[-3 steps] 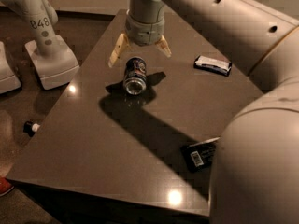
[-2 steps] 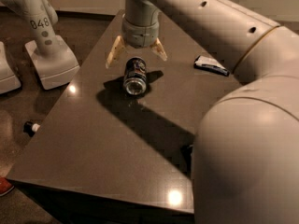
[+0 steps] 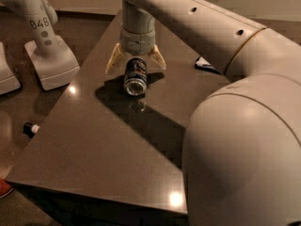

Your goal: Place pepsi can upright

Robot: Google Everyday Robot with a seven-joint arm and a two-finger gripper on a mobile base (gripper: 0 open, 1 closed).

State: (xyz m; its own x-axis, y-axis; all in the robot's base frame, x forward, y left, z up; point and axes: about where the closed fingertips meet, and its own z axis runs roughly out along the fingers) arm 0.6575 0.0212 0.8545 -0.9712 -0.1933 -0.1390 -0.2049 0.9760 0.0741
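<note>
The small blue cylindrical pepsi can (image 3: pixel 135 74) with silver metal ends is seen lying on its side on the dark, glossy brown table (image 3: pixel 108 145), with one silver end turned toward the camera. The two-finger gripper (image 3: pixel 135 68) is held just above it. Its tan fingers (image 3: pixel 112 61) are spread apart on either side of the can and holding nothing.

For a sound grasp, the fingers should be lowered until the can's body is centred between them. They should then be closed across its sides, so that it can be lifted and tipped onto one end without rolling.

Compared with a second earlier, the gripper is found lower and nearer the can, which is unmoved. More of the right side is filled by the large white arm (image 3: pixel 244 135), and the flat black snack packet (image 3: pixel 207 65) beyond is partly hidden.
</note>
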